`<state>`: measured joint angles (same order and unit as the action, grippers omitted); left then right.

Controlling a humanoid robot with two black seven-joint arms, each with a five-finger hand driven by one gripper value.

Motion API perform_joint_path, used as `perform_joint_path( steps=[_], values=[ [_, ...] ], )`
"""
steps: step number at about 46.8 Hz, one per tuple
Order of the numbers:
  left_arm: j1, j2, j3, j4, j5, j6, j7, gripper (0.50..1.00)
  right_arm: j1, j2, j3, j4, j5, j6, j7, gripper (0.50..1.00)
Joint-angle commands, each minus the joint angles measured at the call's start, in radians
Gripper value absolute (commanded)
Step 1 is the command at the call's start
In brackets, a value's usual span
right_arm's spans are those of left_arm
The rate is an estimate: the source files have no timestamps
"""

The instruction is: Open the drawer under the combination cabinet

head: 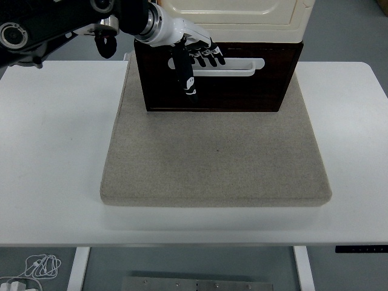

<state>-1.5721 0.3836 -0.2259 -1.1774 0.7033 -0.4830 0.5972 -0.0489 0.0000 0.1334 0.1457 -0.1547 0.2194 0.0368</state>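
Head view: dark brown drawer (242,91), white handle (239,66), left hand (193,57) there.

Readable text: none in this view.
Dark brown wooden drawer front (242,91) at 12 o'clock: no label, no number.
White plastic handle (239,66) on the drawer front: plain, no brand.
Cream cabinet body (242,21) above the drawer: no sign.
Black control strip (362,249) at 5 o'clock on the table edge: marks too small to read.
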Motion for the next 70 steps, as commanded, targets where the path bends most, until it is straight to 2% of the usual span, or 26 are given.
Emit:
perform_joint_path(
  steps=[1,13,31,55,70],
  values=[
    [0.003,0.0,0.0,0.001,0.001,0.009,0.001,1.0,0.0,0.0,0.0,0.0,0.001,0.0,0.0,0.926],
    [0.003,-0.014,0.002,0.016,0.001,0.017,0.0,1.0,0.0,0.0,0.0,0.0,0.0,0.0,0.0,0.926],
    [0.006,-0.031,0.003,0.03,0.002,0.061,-0.002,1.0,0.001,0.0,0.0,0.0,0.0,0.0,0.0,0.926],
    [0.011,-0.032,0.003,0.03,0.002,0.063,0.0,1.0,0.001,0.0,0.0,0.0,0.0,0.0,0.0,0.926],
    [0.011,-0.084,0.028,0.047,0.002,0.07,0.0,1.0,0.001,0.0,0.0,0.0,0.0,0.0,0.0,0.926]
  ],
)
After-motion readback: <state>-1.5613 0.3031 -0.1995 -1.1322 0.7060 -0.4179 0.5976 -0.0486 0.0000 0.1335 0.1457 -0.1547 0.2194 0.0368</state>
